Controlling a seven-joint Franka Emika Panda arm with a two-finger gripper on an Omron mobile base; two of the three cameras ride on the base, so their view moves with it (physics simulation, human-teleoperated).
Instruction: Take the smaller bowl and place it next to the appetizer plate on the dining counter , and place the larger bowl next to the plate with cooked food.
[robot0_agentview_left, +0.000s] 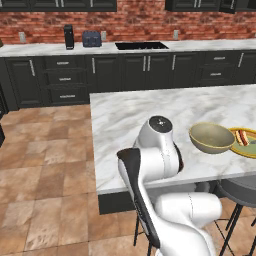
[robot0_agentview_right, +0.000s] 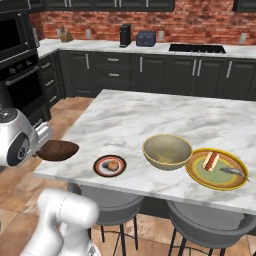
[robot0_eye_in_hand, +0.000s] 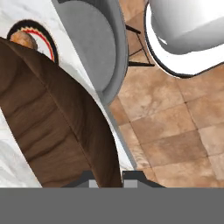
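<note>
The smaller bowl (robot0_agentview_right: 59, 150), dark brown wood with grain stripes, hangs at the left near corner of the dining counter (robot0_agentview_right: 125, 125). My gripper (robot0_eye_in_hand: 107, 178) is shut on its rim, and the smaller bowl (robot0_eye_in_hand: 52, 127) is tilted in the hand view. Just right of it lies the appetizer plate (robot0_agentview_right: 110, 166), dark-rimmed with a food bit; the plate (robot0_eye_in_hand: 33, 35) peeks out past the bowl's edge. The larger bowl (robot0_agentview_right: 167, 151), beige with a yellow rim, stands beside the plate with cooked food (robot0_agentview_right: 216, 168). The larger bowl (robot0_agentview_left: 211, 137) and the yellow plate (robot0_agentview_left: 245, 141) also sit at the counter's right.
Grey round stools (robot0_agentview_right: 107, 202) (robot0_agentview_right: 210, 225) stand under the counter's near edge, one stool (robot0_eye_in_hand: 94, 43) right below my hand. A wall counter (robot0_agentview_right: 150, 49) with a toaster, a dark appliance and a cooktop runs along the brick wall. An oven (robot0_agentview_right: 20, 75) is at the left.
</note>
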